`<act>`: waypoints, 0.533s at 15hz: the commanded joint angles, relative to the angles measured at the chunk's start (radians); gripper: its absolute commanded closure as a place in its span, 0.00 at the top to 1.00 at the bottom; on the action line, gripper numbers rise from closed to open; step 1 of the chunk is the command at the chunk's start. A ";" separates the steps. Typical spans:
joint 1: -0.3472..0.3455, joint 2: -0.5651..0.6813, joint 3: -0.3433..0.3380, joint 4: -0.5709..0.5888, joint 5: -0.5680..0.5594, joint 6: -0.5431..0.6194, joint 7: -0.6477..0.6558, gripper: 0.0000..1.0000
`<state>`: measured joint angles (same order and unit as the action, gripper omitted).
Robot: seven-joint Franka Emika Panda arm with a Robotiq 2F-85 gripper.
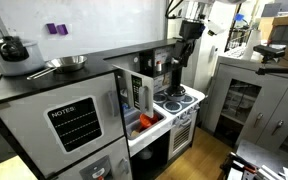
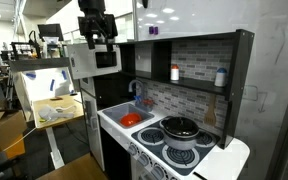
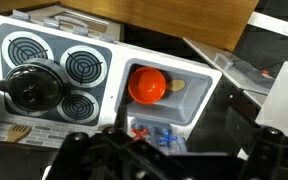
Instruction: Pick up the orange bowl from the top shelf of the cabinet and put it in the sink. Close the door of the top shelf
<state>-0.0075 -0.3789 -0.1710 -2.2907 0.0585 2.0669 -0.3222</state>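
White tabletop (image 3: 169, 57) of the cabinet (image 1: 104, 120) fills my wrist view; the orange bowl (image 3: 147, 85) sits in the sink (image 3: 202, 95) (just beside the burners); my end effector (image 2: 99, 44) hangs above, jaws spread and empty; the door (image 2: 106, 60) stands open.

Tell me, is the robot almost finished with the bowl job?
Done: the orange bowl sits in the sink. In hand: nothing; the tool hangs open and empty above. Left: the door stands swung open and needs closing.
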 commanded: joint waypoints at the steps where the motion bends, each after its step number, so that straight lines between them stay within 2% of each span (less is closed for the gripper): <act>1: 0.010 0.051 -0.022 0.102 0.065 -0.086 -0.081 1.00; 8: 0.017 0.144 -0.007 0.321 0.121 -0.247 -0.142 1.00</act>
<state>0.0011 -0.3013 -0.1804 -2.0756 0.1505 1.9130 -0.4228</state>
